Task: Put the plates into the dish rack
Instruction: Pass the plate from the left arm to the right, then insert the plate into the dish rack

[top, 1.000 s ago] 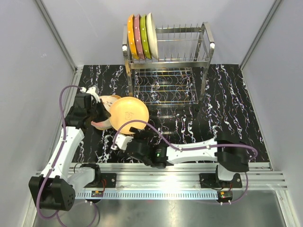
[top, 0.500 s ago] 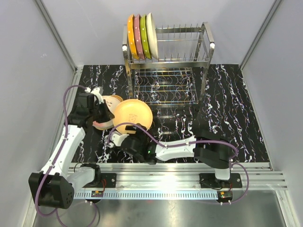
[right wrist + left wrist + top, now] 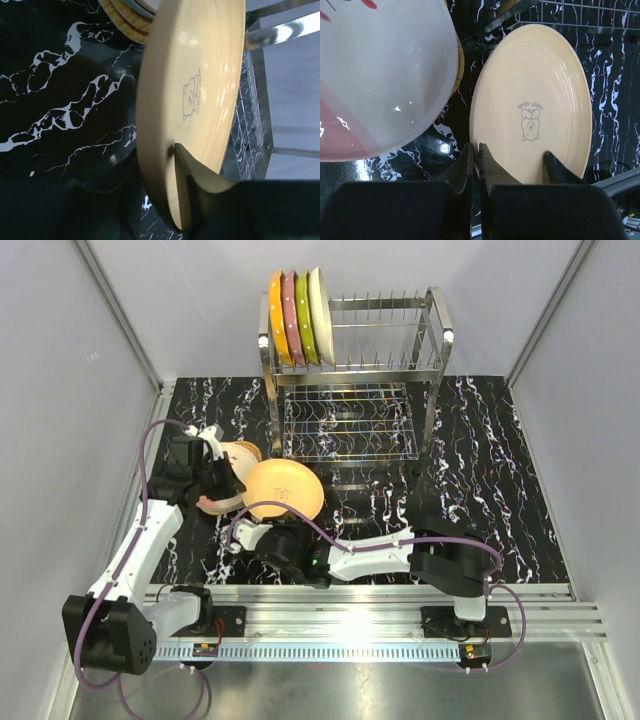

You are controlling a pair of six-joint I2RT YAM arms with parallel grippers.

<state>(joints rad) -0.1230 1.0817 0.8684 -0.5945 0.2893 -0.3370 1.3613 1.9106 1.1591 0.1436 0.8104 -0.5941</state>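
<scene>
Right tool (image 3: 275, 527), nearest the arm bases, reaches in from the right and straddles the lower rim of the cream bear-print plate (image 3: 535, 100). In the right wrist view one dark finger (image 3: 192, 175) lies flat against the plate's printed face. The other finger is hidden behind the plate, so I cannot tell whether this tool has clamped down or is only set around the rim.

The plate stands tilted on edge above the black marbled surface (image 3: 480, 470), its face turned up and toward the left arm, with the little bear print and lettering showing.

On the plate's left edge sits the left tool (image 3: 476, 155). Its two fingers are pressed narrow together and the rim runs down into the thin slit between them, so it pinches the plate there.

Just beyond and to the left of the held plate, a stack of plates (image 3: 236, 453) lies on the surface. Its top plate looks whitish with pink in the left wrist view, and a tan rim shows beneath.

Farther back stands the dish rack (image 3: 400, 370). Four plates stand upright side by side at the left end of its upper tier: an orange plate (image 3: 276, 315), a pink plate (image 3: 291, 315), a lime-green plate (image 3: 305, 315) and a cream plate (image 3: 319, 310).
</scene>
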